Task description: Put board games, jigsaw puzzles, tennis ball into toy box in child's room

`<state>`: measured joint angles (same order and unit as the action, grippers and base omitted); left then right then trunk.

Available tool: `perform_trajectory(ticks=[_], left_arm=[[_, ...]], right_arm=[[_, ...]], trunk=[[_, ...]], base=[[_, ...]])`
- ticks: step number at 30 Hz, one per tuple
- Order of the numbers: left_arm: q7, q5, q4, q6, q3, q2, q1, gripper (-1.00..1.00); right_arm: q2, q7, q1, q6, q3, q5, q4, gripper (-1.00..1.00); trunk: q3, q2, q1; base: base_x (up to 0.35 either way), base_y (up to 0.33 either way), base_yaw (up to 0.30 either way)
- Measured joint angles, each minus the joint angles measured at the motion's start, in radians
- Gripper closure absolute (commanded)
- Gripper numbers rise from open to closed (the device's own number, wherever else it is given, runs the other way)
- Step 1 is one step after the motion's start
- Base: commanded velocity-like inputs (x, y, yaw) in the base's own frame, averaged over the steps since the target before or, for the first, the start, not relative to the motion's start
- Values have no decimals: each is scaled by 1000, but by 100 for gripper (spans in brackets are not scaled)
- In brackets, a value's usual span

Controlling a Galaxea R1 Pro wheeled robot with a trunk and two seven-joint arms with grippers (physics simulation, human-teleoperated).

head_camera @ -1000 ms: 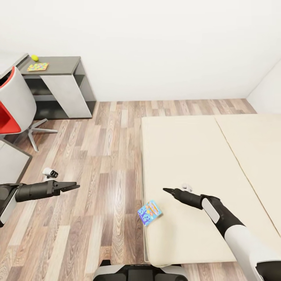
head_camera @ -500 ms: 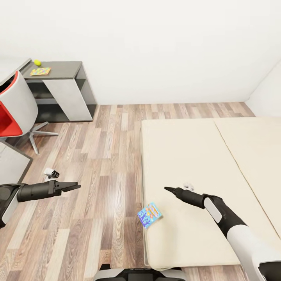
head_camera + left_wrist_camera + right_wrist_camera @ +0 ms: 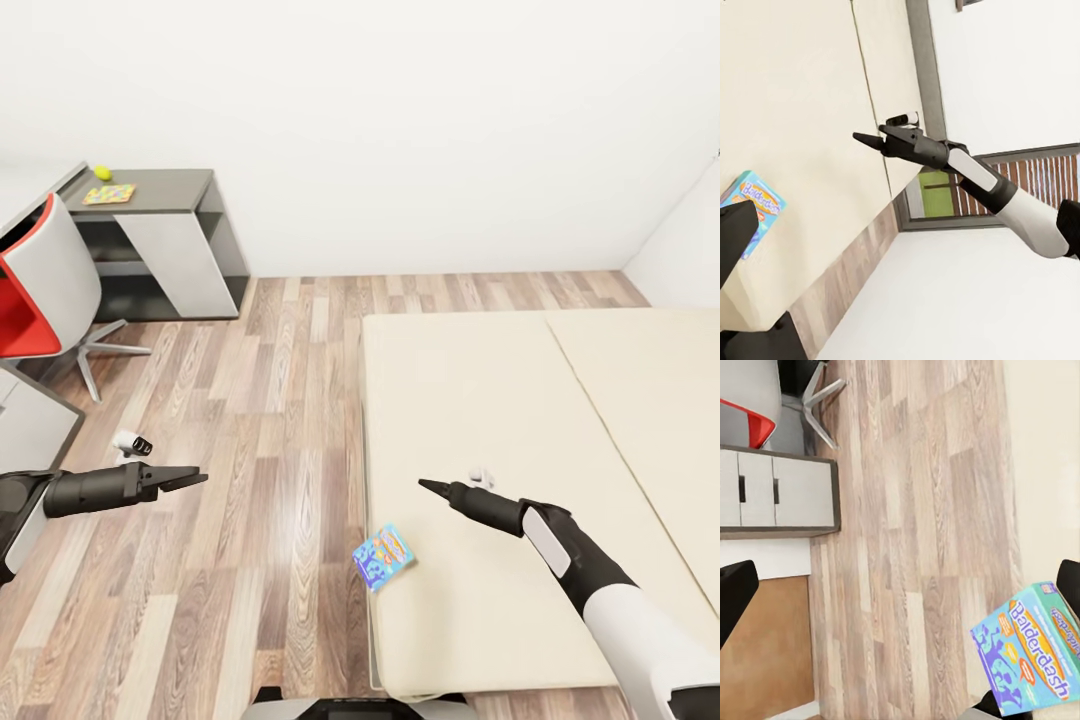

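A blue Balderdash board game (image 3: 384,556) lies on the cream bed (image 3: 520,420) at its near left edge, overhanging the floor a little; it is also seen as the board game (image 3: 1031,656) and the board game (image 3: 750,210). My right gripper (image 3: 432,488) hovers open over the bed, just beyond and to the right of the box. My left gripper (image 3: 190,478) hangs open above the wooden floor, left of the bed. Far off at the back left, a yellow-green tennis ball (image 3: 103,172) and a flat colourful box (image 3: 110,194) rest on a grey table (image 3: 170,185).
A red and white swivel chair (image 3: 40,280) stands in front of the grey table. A grey cabinet edge (image 3: 35,420) juts in at the left. Wooden floor (image 3: 280,400) runs between the table and the bed. White walls close the room behind.
The whole picture has slid down a little, so the camera has moved; the table and ball sit lower in view. Both arms keep their pose and the board game lies where it was.
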<state>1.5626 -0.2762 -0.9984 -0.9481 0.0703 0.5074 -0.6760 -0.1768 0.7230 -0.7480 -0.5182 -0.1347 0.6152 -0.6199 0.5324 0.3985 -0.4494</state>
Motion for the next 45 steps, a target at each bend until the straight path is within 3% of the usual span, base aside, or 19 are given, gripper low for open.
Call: perform_trajectory(ticks=[45], left_arm=[[3, 0, 0, 0, 0, 0, 0, -100]], right_arm=[[1, 0, 3, 2, -1, -2, -5, -100]], trunk=[[-75, 0, 0]], base=[[0, 0, 0]])
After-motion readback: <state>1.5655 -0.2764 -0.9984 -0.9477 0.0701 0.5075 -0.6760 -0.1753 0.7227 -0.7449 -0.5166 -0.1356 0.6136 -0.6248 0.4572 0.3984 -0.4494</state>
